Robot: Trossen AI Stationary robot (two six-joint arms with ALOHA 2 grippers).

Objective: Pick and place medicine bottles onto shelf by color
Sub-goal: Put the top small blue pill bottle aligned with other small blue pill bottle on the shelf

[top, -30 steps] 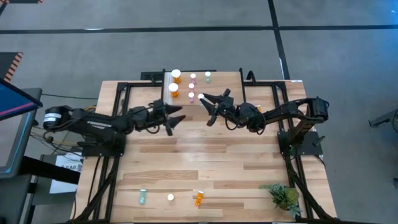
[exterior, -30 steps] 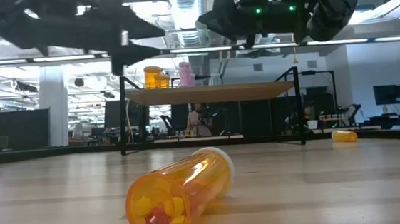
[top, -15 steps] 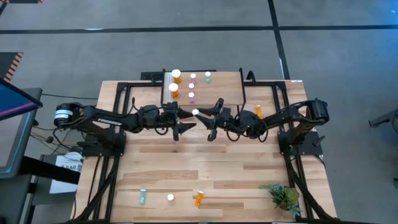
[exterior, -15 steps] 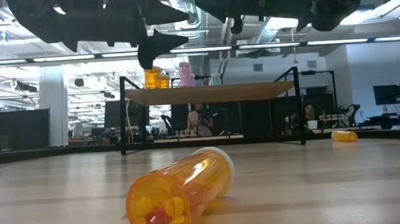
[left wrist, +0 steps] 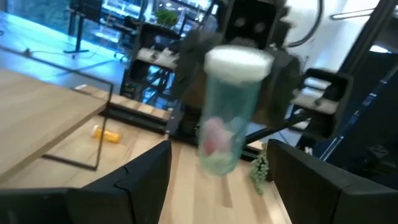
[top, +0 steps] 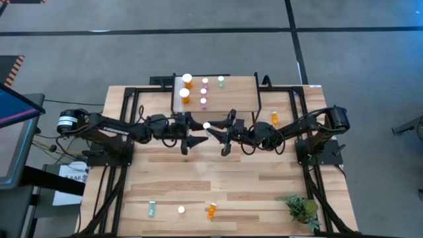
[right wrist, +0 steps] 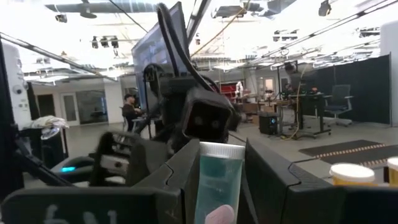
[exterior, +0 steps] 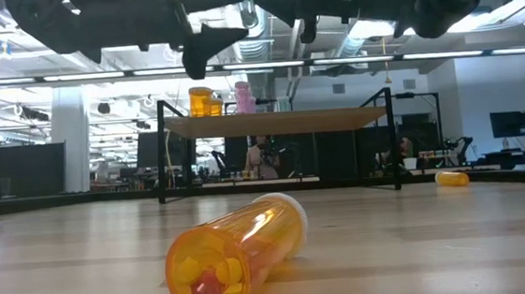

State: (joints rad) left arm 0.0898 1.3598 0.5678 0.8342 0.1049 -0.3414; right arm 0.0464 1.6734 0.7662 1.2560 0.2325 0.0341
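My right gripper is shut on a teal bottle with a white cap, held in the air just on the near side of the shelf. My left gripper is open and faces it from the table's left. In the left wrist view the bottle shows ahead between my open fingers. I cannot tell if they touch it. On the shelf stand two orange wide-lid bottles, three pink ones and one teal one. My right gripper pinches the teal bottle's body between its two fingers, below the white cap. The fingers come about level from the table's right. The bottle stands roughly upright, cap up, lifted clear of the table.
An orange bottle lies on the table right of the shelf. Near the table's near edge lie a teal bottle, a white-capped one and an orange one, large in the low view. A small plant stands at the near right.
My right gripper has come away from the shelf's near edge toward the table's near and left side, carrying the teal bottle. My left gripper has gone toward the table's right, up to the bottle.
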